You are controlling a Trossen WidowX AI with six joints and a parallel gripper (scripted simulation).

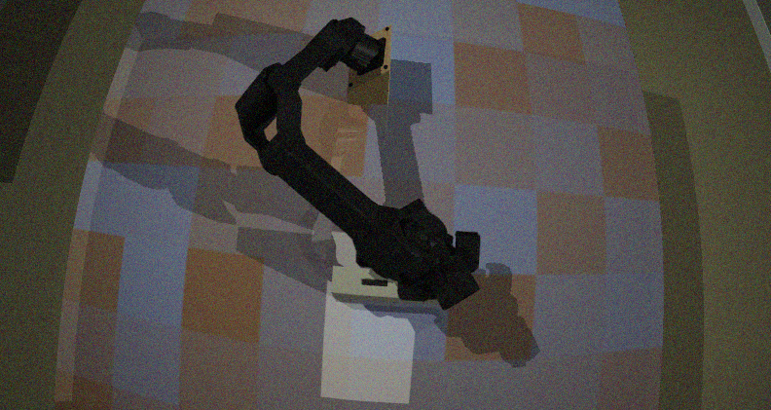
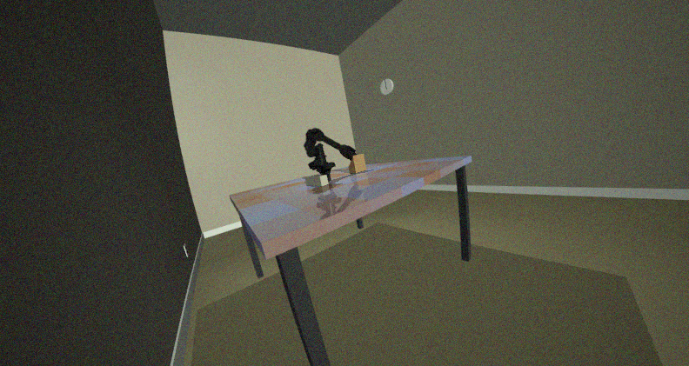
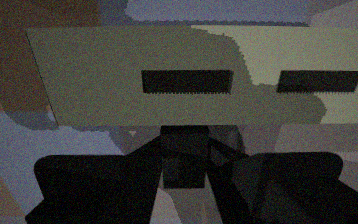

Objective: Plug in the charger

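The pale power strip lies across the upper part of the wrist view. It shows two dark slots there, a left outlet and a right outlet. My gripper is shut on the dark charger, which stands upright in the image between the fingers. The charger's far end meets the strip's near edge in the image, just below the left slot. Its prongs do not show, and I cannot tell whether it touches the strip. In the top view the arm hides the gripper, the charger and one slot.
The black arm reaches over the checkered table from its orange base block. A pale flat rectangle lies beside the strip in the top view. Dark shadows cross the strip and table.
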